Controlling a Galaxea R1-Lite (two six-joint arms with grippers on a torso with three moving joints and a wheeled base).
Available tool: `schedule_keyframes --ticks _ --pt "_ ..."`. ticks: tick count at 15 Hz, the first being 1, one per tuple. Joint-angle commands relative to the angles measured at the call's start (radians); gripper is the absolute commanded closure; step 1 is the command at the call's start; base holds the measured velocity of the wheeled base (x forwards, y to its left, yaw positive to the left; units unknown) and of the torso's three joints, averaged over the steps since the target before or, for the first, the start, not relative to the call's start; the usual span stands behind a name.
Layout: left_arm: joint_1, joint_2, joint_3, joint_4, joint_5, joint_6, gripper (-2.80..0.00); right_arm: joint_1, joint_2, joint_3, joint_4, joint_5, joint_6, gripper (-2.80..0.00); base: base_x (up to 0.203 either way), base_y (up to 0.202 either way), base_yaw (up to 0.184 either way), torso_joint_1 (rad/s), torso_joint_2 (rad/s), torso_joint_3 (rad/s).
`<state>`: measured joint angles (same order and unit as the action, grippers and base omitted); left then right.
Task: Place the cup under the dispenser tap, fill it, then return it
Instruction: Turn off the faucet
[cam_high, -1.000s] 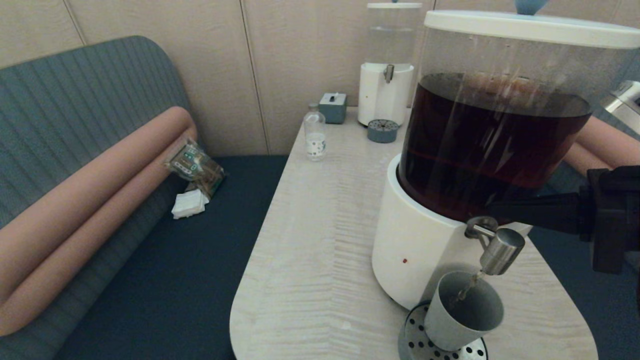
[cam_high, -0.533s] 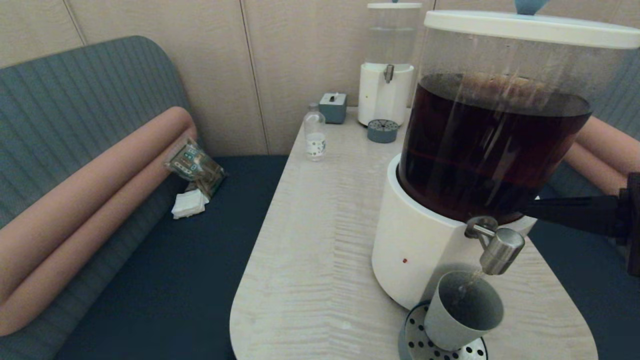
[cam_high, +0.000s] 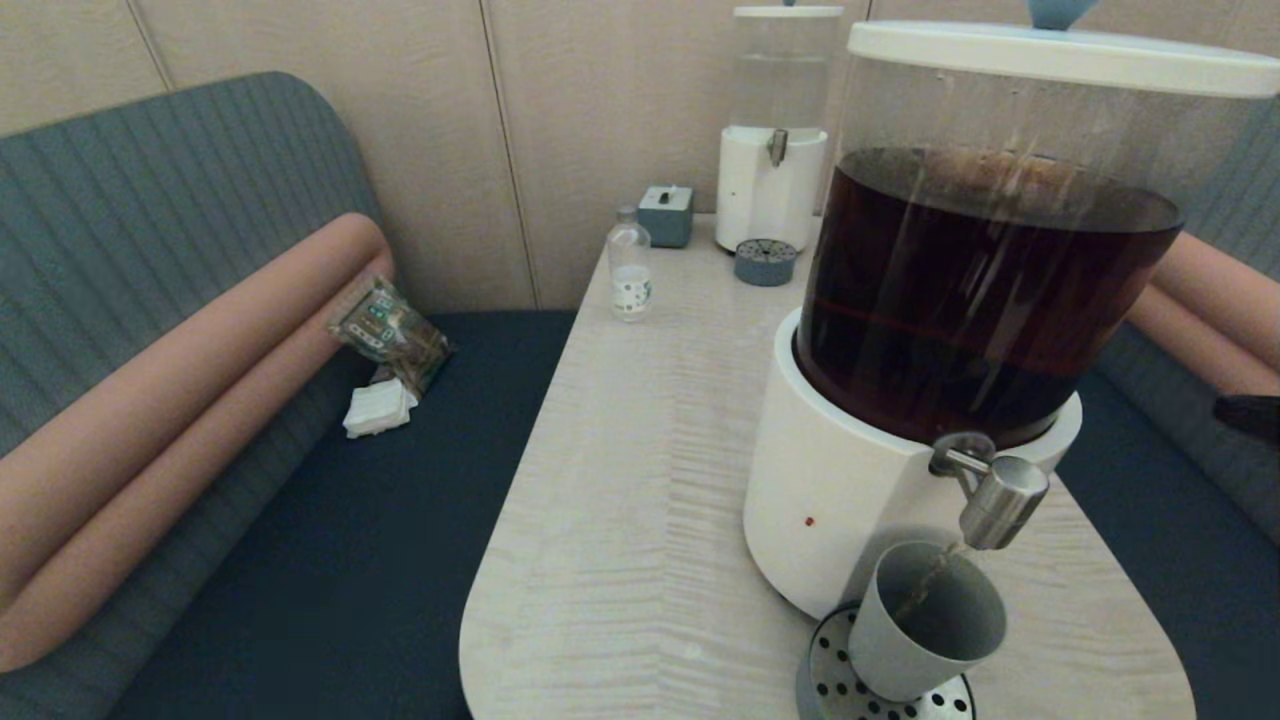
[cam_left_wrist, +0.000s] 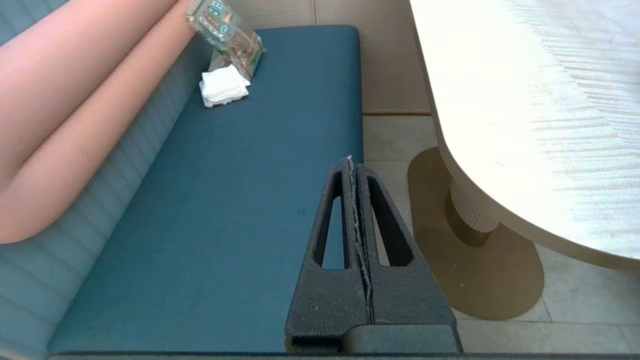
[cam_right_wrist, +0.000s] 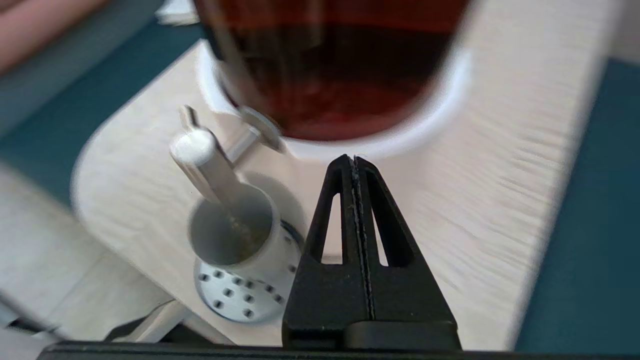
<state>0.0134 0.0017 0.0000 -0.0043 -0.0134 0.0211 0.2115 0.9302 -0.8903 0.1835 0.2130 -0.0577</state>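
The right gripper has pulled back from the dispenser. A second ago its arm reached across the head view to the tap's side of the tank; now only a dark sliver of it shows at that view's right edge, and its fingers are pressed together, holding nothing. From its wrist camera the dispenser tap lies ahead of and to one side of the fingertips, well apart from them.

The cup stands on the perforated drip tray directly below the tap, ahead of the gripper and a little nearer than the spout. A thin brown stream seems to run from the spout into the cup, though it is faint and its level inside is hard to judge.

The retreat suggests the tap has been opened and the fill is under way, so the arm is likely clearing space while the cup fills. Closing the tap and returning the cup are not yet done.

The left gripper is parked beside the table, over the bench, jaws together and empty.
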Motion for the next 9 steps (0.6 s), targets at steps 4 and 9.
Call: schedule_keyframes --ticks 4,9 --pt "0.0 0.001 0.0 0.0 0.0 0.0 0.0 -0.001 -0.202 0.051 0.037 -0.173 -0.007 0.0 0.0 0.0 0.0 0.0 0.0 0.0" --pt "0.0 0.0 0.0 0.0 0.0 0.0 0.0 -0.004 -0.362 0.139 0.027 -0.299 -0.028 0.0 0.0 0.0 0.0 0.0 0.0 0.0"
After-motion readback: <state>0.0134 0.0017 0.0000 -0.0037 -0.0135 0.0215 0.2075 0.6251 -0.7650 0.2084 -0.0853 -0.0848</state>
